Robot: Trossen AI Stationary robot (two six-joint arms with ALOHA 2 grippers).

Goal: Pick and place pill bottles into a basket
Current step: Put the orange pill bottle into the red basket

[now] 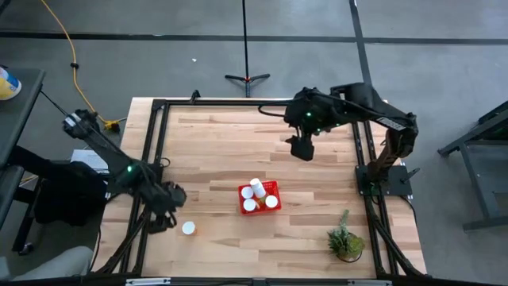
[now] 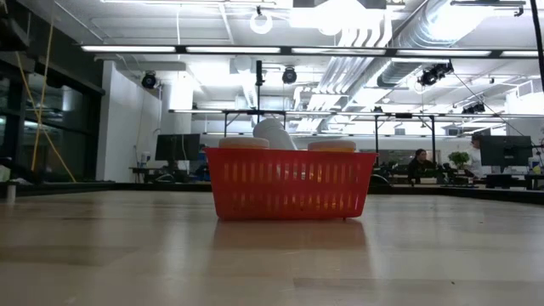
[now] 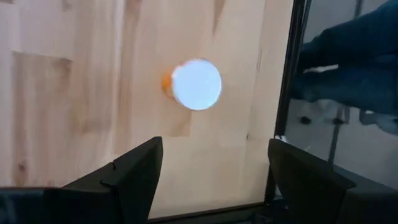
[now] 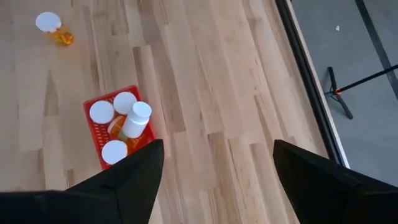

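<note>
Surface: a light wooden surface with a dark metal frame around it, standing on a grey floor; the low view looks across it into a bright open hall with desks and monitors.
Basket: the red mesh basket sits near the middle of the surface, a little toward the front edge.
Bottles in basket: four white-capped pill bottles are inside it; three stand upright and one bottle lies tilted across the others, its cap raised above them.
Loose bottle: one pill bottle stands upright on the bare wood, well apart from the basket on the left arm's side, close to the front edge; its orange body shows under the white cap in the left wrist view.
Left gripper: the left gripper hovers just beside the loose bottle, its fingers spread wide with nothing between them.
Right gripper: the right gripper hangs high over the far half of the surface, well apart from the basket, fingers apart and empty.
Plant: a small green potted plant stands at the front right corner.
</note>
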